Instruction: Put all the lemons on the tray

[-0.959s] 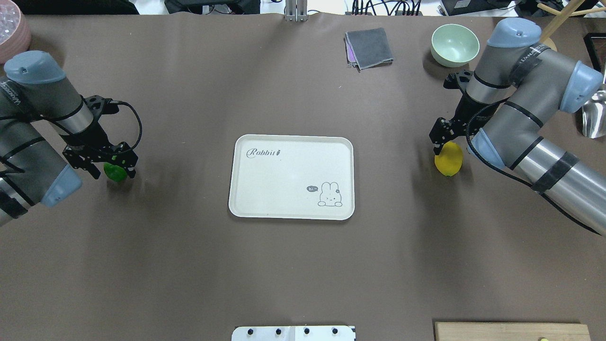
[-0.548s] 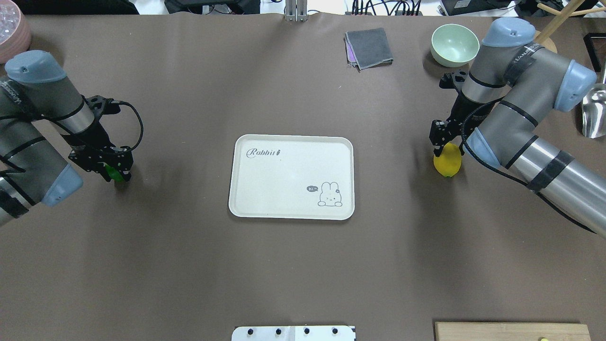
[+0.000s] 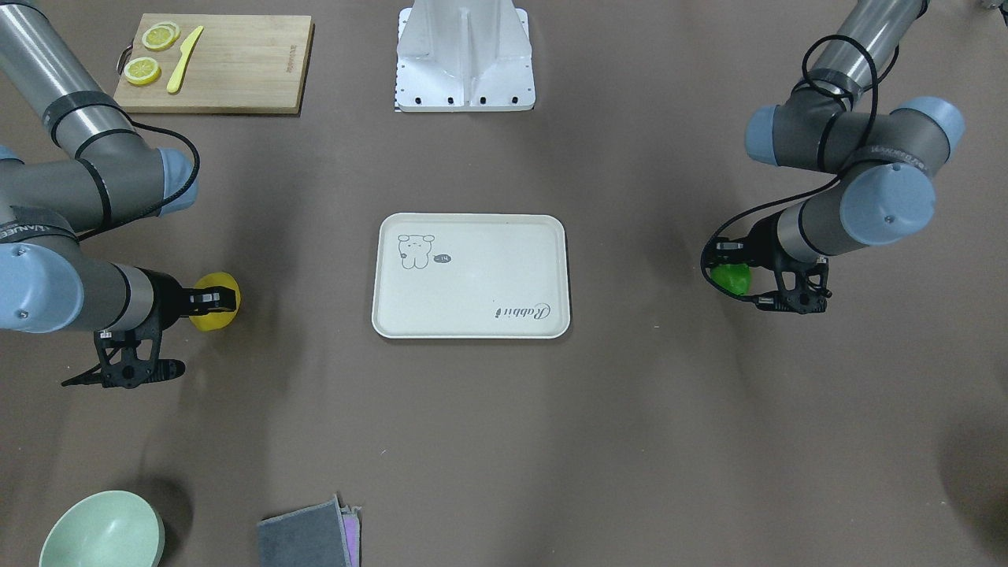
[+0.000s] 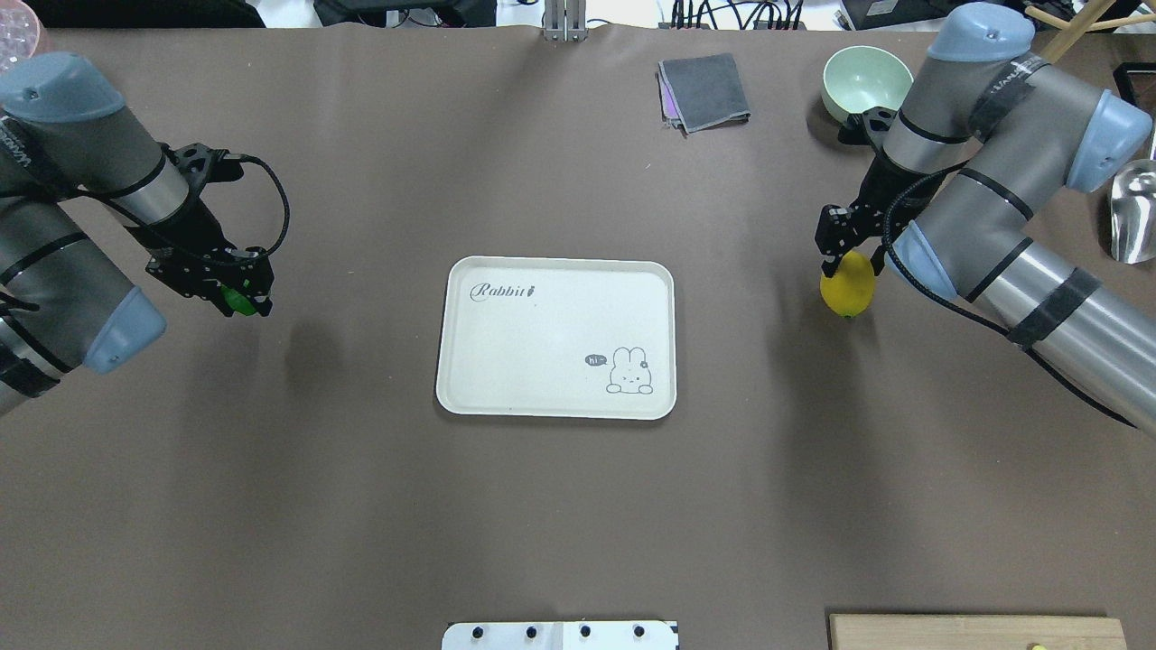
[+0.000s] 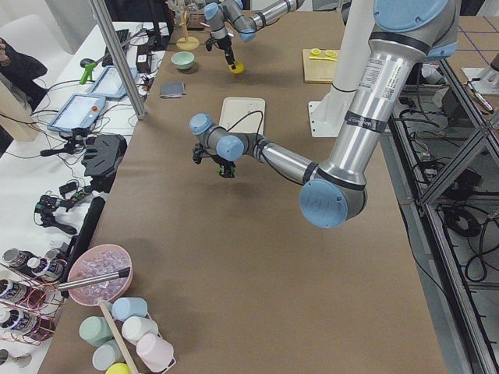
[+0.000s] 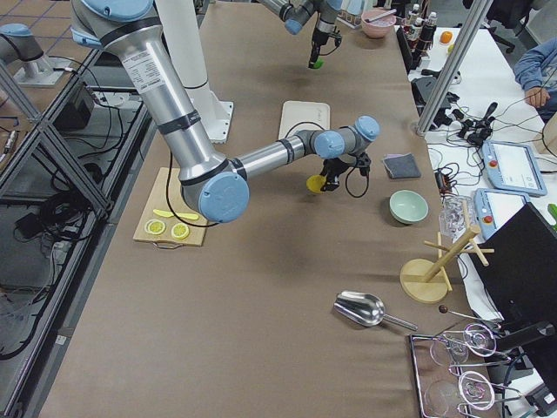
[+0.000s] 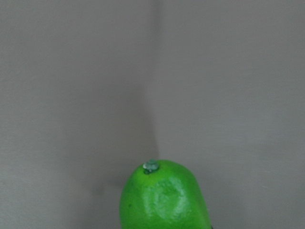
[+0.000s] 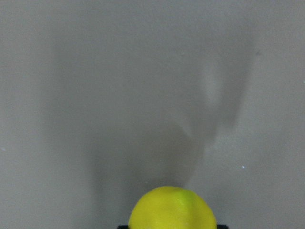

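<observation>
Green lemon [image 3: 733,279] risen, mostly hidden under left end effector [image 4: 241,299], yellow lemon [image 4: 847,287] risen

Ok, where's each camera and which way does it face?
Front-facing: across the table, facing the robot; left arm on picture's right.
Overhead: above the table, looking down; both arms.
Exterior left: table's left end; left arm near.
Exterior right: opposite end; right arm near.
Left wrist: down on green lemon; no arm.
Right wrist: down on yellow lemon; no arm.
Shared: front-facing and overhead show the tray.
</observation>
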